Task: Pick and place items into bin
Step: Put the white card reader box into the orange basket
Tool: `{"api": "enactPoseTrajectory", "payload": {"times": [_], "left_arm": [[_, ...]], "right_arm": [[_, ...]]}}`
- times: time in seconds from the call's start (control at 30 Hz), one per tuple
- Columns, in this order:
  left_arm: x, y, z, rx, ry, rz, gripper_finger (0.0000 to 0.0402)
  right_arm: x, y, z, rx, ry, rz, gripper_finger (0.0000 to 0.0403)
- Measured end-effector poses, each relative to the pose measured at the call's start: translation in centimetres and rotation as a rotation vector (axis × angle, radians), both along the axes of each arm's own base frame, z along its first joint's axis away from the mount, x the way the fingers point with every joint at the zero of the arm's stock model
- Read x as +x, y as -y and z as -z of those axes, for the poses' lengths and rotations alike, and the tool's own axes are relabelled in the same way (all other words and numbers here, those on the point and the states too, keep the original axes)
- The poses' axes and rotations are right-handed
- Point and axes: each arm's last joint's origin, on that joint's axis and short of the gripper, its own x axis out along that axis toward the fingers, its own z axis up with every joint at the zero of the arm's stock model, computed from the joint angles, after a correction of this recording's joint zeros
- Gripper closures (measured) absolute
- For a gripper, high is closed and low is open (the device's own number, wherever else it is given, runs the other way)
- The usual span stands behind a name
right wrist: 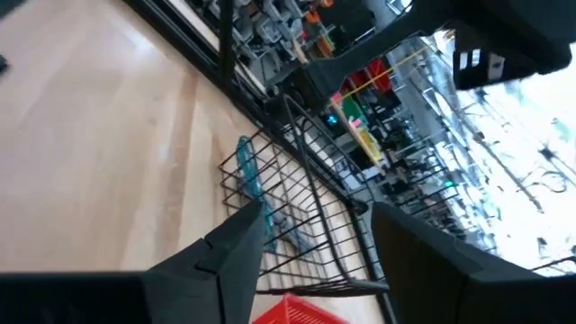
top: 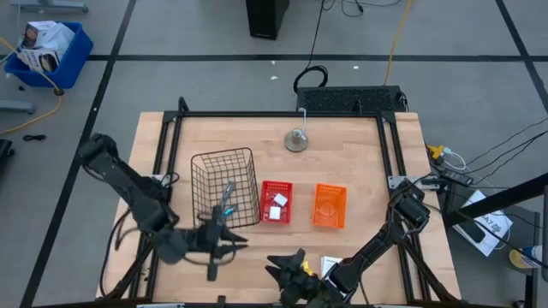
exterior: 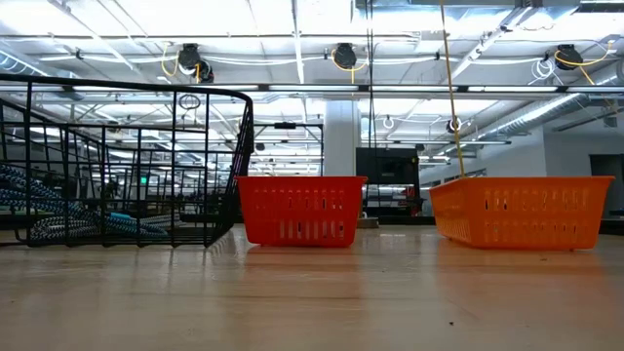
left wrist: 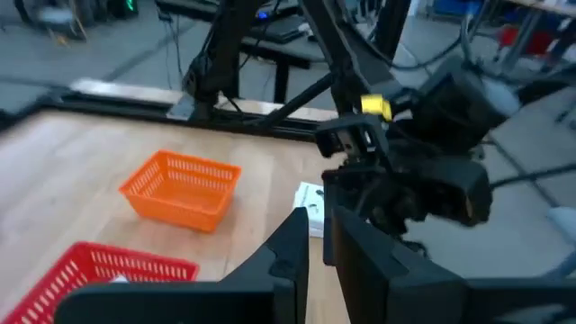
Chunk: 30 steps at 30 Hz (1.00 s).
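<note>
The slim blue-and-grey tool (top: 227,198) lies inside the black wire bin (top: 224,184) and shows through the wires in the right wrist view (right wrist: 247,175). A tiny white block (top: 278,202) sits in the red basket (top: 276,203). The flat white packet (top: 330,263) lies on the table by the front edge, and also shows past my left fingers (left wrist: 310,198). My left gripper (top: 235,241) hovers just in front of the wire bin, pointing right, its fingers (left wrist: 315,243) a narrow gap apart and empty. My right gripper (top: 276,265) is open and empty near the front edge, facing the bin.
An orange basket (top: 330,205) stands right of the red one. A small metal bell-like object (top: 296,139) sits near the table's far edge. A black frame (top: 180,120) borders the table. Bare wood lies between the baskets and the front edge.
</note>
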Motion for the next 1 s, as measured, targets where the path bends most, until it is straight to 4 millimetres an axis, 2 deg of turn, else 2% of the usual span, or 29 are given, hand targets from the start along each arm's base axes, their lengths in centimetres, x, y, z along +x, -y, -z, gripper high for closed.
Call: {"api": "enactPoseTrajectory", "payload": {"times": [0.1, 0.3, 0.47, 0.57, 0.73, 1.0], "left_arm": [[0.4, 1.5, 1.0, 0.029, 0.020, -0.006, 0.0344], [1.2, 3.0, 3.0, 0.100, 0.002, -0.001, 0.0344], [2.0, 3.4, 4.3, 0.110, -0.016, -0.002, 0.0344], [2.5, 3.1, 4.4, 0.093, -0.019, -0.006, 0.0344], [3.2, 2.4, 4.5, 0.072, -0.030, 0.000, 0.0344], [4.7, 1.0, 4.5, -0.054, -0.070, 0.107, 0.0344]], "right_arm": [[-1.0, 0.2, -0.9, 0.114, 0.002, -0.052, 0.0218], [-3.8, 2.1, -3.4, 0.456, -0.090, -0.282, 0.0254], [-6.8, 4.9, -4.6, 0.608, -0.068, -0.272, 0.0266], [-8.6, 6.4, -4.3, 0.676, -0.039, -0.210, 0.0270], [-11.2, 7.7, -4.0, 0.904, -0.044, -0.213, 0.0271], [-14.3, 8.5, -0.6, 1.170, -0.110, -0.118, 0.0271]]}}
